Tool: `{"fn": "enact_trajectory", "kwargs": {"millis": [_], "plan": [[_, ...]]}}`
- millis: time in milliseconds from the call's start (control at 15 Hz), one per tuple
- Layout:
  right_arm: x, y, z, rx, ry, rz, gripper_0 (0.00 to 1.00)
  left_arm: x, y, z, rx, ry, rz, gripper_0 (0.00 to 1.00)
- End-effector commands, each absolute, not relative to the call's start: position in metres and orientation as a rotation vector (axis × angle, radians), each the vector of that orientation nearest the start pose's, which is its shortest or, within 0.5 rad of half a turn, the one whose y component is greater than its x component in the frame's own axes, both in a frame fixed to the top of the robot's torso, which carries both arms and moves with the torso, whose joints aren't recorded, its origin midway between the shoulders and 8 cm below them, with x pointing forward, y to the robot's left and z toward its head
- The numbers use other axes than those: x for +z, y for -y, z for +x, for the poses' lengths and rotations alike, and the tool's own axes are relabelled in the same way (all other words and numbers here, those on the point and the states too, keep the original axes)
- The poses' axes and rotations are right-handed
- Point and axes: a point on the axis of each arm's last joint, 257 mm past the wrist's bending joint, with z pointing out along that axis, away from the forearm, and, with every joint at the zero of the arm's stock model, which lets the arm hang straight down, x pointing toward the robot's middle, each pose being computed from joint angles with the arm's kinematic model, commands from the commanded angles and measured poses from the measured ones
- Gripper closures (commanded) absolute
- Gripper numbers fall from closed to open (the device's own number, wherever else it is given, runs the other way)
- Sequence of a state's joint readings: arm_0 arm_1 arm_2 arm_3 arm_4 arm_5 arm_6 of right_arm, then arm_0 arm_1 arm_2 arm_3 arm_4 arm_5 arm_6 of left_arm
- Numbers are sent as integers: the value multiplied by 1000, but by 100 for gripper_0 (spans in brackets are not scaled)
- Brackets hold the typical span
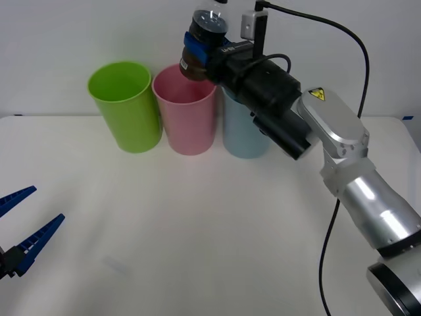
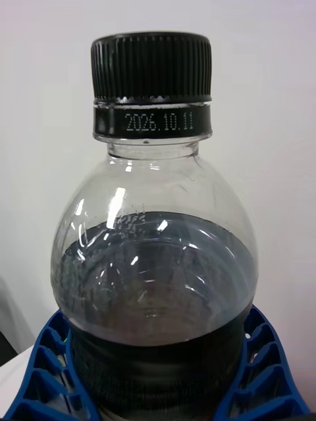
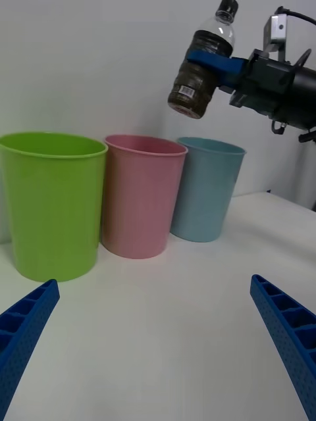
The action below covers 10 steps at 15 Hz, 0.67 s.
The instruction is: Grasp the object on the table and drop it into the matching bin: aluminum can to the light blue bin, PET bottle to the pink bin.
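lime green bin (image 1: 125,105), leftmost, upright, open-topped

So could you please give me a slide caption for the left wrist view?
Right gripper holds the bottle above the pink bin; left gripper waits open.

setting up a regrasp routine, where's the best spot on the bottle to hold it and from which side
Likely the ribbed dark lower body, from the side. The right tool grips the bottle there now, a blue finger on each flank. That section is straight-walled, giving flat contact, while the clear shoulder curves away and the cap is narrow. It hangs above the pink bin.
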<state>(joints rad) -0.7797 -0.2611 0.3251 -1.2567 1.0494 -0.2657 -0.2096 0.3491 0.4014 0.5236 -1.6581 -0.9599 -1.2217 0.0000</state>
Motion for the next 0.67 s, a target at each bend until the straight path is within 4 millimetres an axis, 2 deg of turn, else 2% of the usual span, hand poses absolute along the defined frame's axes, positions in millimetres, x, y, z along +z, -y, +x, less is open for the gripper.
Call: {"fn": "enact_trajectory", "kwargs": {"millis": [67,267,600,667], "plan": [[27,-52,641,754,-1291,-388,100,-169,-330,342,-567,-1441,465,0],[26,-65,655,732,-1318,-374,100,-169,-330,342,-567,-1441,465,0],[22,-73,656,718,-1328,-381,100,-169,-330,342,-567,-1441,465,0],[21,-73,656,717,-1330,-383,97,-169,-330,342,-567,-1441,465,0]]}}
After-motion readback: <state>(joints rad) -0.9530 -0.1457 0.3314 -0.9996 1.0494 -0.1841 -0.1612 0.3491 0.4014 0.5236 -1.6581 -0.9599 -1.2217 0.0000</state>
